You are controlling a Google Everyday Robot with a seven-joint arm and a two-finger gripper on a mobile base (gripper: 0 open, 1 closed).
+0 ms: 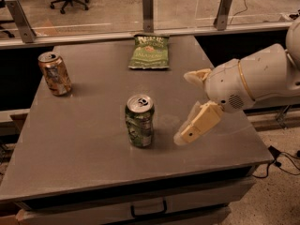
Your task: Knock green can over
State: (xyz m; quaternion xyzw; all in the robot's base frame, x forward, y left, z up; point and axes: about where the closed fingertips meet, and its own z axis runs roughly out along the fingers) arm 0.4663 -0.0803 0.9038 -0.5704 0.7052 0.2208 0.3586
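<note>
The green can (139,121) stands upright near the middle of the grey table (89,139), with a green-and-white label and a silver top with a pull tab. My gripper (183,107) is just right of the can, at about its height and apart from it. It is open and empty, with one finger higher and farther back and the other lower and nearer the front.
An orange-brown can (55,73) stands upright at the table's left side. A flat green chip bag (150,51) lies at the back centre. A glass barrier with metal posts (148,6) runs behind the table. A drawer handle (149,209) is below the front edge.
</note>
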